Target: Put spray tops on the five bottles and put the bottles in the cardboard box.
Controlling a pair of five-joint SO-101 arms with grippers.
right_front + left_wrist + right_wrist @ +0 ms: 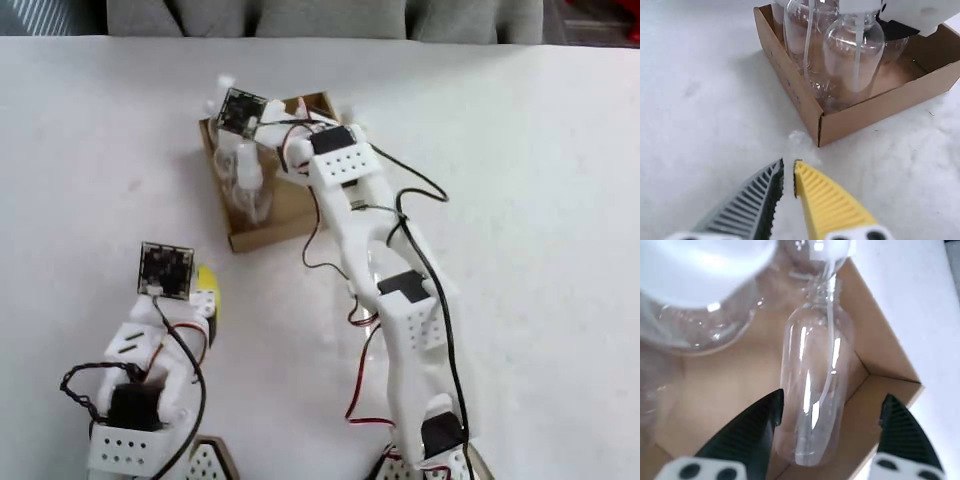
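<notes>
Right gripper hangs over the cardboard box, fingers spread wide, a bottle lying in the box between them. Left gripper pinched together, empty, just short of the box corner.

White arms, black servos, red-black cables; left gripper ribbed grey and yellow.

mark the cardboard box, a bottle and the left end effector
cardboard box [880, 107]: left wrist view, outer side wall
bottle [815, 390]: right wrist view, clear body
left end effector [788, 172]: left wrist view, between fingertips
</notes>
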